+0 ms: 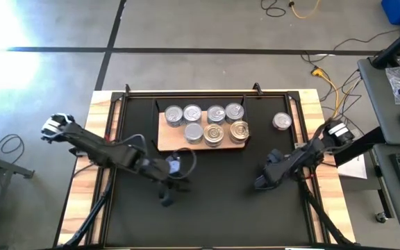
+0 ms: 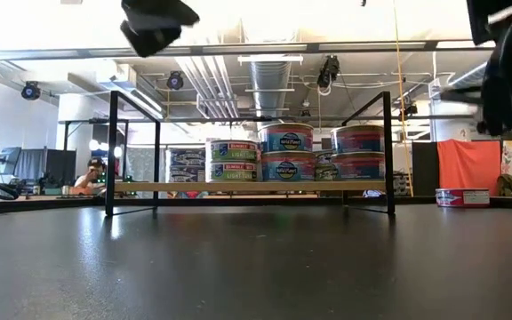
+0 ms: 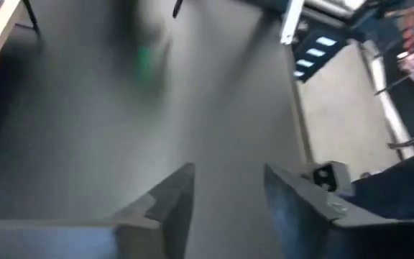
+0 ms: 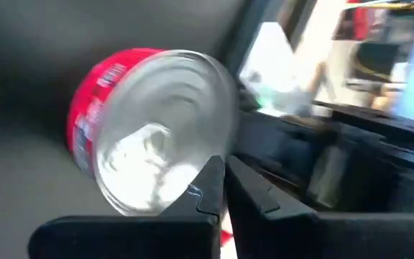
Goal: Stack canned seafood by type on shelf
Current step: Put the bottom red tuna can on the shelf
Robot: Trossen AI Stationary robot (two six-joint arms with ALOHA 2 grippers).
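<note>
Hovering over the black mat (image 1: 207, 208): left pincer (image 1: 167, 198) parted and empty, right pincer (image 1: 261, 183) closed.

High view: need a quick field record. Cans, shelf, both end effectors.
cans on shelf: seven tops visible from above, some stacked two high
loose can: on the black mat, right of the shelf, red-sided
left end effector: over the bare mat in front of the shelf, fingers apart, holding nothing
right end effector: over the mat at front right, fingers shut, empty
</note>
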